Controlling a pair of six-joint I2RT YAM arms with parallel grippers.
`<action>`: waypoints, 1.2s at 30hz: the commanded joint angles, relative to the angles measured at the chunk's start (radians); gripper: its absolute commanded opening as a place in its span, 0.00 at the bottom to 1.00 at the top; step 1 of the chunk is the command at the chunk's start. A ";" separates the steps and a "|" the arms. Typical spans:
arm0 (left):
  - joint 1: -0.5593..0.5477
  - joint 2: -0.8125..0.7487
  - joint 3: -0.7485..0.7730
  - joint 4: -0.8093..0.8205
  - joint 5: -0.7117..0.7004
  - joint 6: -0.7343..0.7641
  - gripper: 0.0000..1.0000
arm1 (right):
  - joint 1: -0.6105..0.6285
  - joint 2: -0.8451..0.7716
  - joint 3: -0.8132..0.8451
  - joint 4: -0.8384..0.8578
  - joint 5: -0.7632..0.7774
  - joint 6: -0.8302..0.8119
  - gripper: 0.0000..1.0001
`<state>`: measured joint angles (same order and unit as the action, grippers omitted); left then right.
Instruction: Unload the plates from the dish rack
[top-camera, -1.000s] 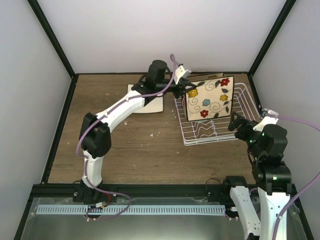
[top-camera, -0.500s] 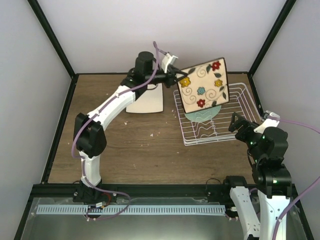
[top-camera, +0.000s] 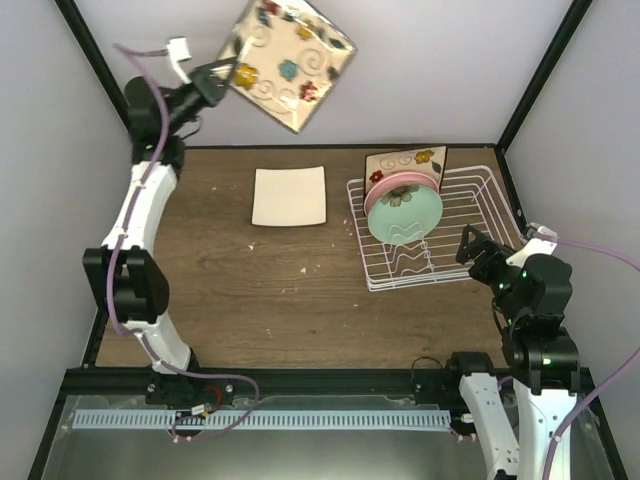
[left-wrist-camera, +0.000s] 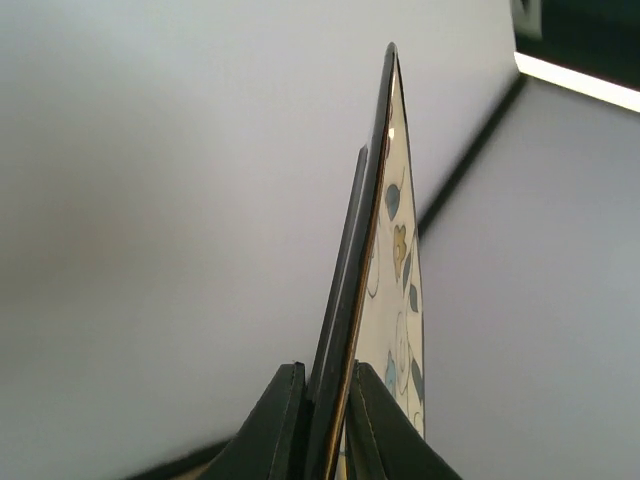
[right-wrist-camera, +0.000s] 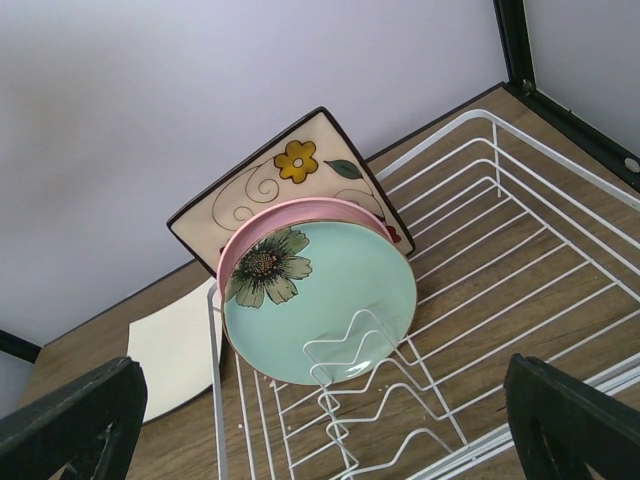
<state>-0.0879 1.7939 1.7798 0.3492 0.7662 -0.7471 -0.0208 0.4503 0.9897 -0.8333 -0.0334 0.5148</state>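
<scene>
Glossy square plate (top-camera: 290, 62), wavy wire rack (top-camera: 425, 282)

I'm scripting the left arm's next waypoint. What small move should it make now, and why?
Probably lower it toward the plain cream square plate lying flat on the wooden table: the left gripper grips the flowered square cream plate by its edge, high in the air, left of the white wire dish rack.

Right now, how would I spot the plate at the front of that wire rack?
Find the white wire dish rack on the right of the table. Its frontmost plate is round, mint-green with one painted flower; the flowered square plate behind it is cream.
</scene>
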 joint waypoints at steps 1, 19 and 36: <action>0.128 -0.060 -0.127 0.260 -0.109 -0.337 0.04 | 0.010 0.005 -0.020 0.045 -0.013 0.025 1.00; 0.113 -0.005 -0.626 0.246 -0.323 -0.573 0.04 | 0.010 0.053 -0.039 0.048 -0.061 0.042 1.00; -0.082 0.045 -0.738 0.248 -0.488 -0.680 0.04 | 0.010 0.094 -0.011 0.018 -0.083 0.037 1.00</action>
<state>-0.1593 1.8618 1.0157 0.4145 0.2947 -1.3609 -0.0208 0.5518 0.9455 -0.7891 -0.1184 0.5617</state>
